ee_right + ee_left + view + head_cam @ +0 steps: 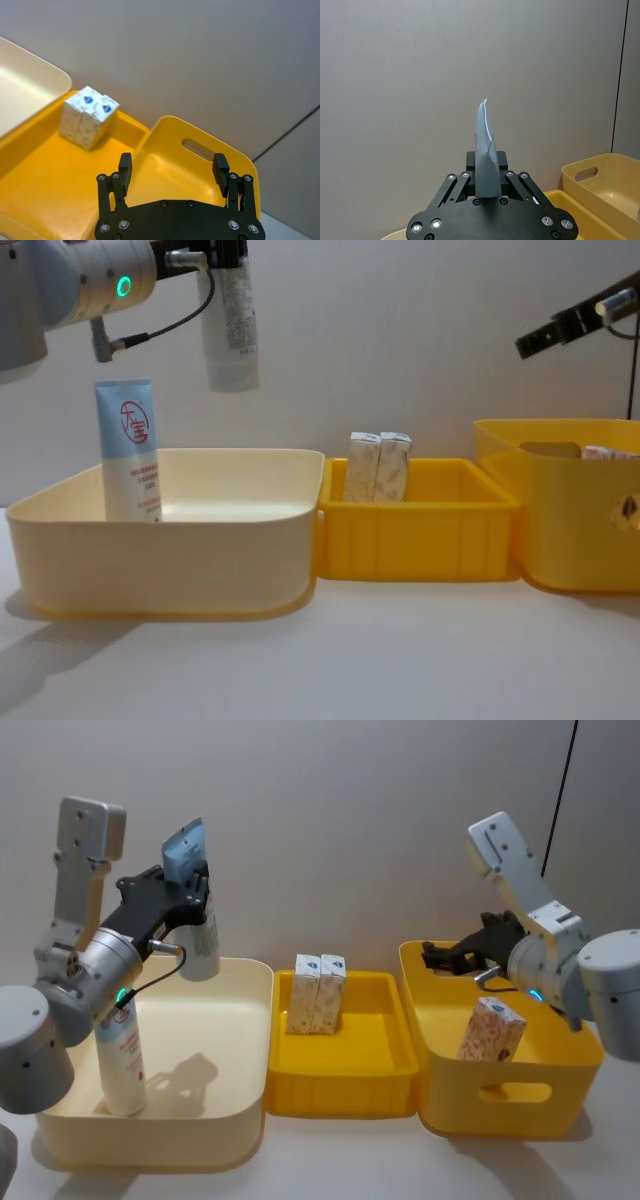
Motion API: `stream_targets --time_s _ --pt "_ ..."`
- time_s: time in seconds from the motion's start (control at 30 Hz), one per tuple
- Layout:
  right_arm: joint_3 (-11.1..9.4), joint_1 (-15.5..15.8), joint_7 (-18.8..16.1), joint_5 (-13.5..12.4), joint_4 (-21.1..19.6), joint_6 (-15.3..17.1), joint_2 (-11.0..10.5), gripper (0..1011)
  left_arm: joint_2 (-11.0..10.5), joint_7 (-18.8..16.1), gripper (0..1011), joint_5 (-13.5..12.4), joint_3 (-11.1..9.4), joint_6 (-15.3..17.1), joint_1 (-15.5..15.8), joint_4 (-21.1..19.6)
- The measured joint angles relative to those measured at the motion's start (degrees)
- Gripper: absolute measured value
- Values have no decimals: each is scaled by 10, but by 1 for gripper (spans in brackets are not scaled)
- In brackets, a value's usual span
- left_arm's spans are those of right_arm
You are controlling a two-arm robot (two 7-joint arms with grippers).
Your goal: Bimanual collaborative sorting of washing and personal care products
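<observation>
Left gripper (190,885): clamped on held tube (200,945), flat end up past the fingers, cap end below.
Held tube axis: near vertical, slight tilt.
Cream bin (150,1140): directly beneath left gripper; release looks like a straight lowering.
Standing tube (120,1065): red-circle logo, upright in cream bin, below left gripper and toward the robot, apart from held tube.
Right gripper (450,958): jaws wide, empty, above yellow bin (500,1110).
Leaning carton (492,1030): in yellow bin, below right gripper; right arm nearer.
Carton pair (318,992): upright in middle tray (340,1090), between both grippers, lower.
</observation>
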State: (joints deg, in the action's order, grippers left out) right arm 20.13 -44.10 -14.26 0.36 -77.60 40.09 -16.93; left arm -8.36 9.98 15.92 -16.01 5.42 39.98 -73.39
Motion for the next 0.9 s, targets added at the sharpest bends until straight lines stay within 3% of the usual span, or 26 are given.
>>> stream_targets --time_s 0.2,0.37,0.9 --pt "9 -4 -39 -9 1 -29 -7 1001 5 0 224 1 6 0 6 8" --pt "13 -5 -50 -11 5 -51 -7 1001 9 0 223 2 10 -2 11 15" --pt "23 2 -58 -19 16 -122 35 1001 25 7 224 1 17 -12 21 28"
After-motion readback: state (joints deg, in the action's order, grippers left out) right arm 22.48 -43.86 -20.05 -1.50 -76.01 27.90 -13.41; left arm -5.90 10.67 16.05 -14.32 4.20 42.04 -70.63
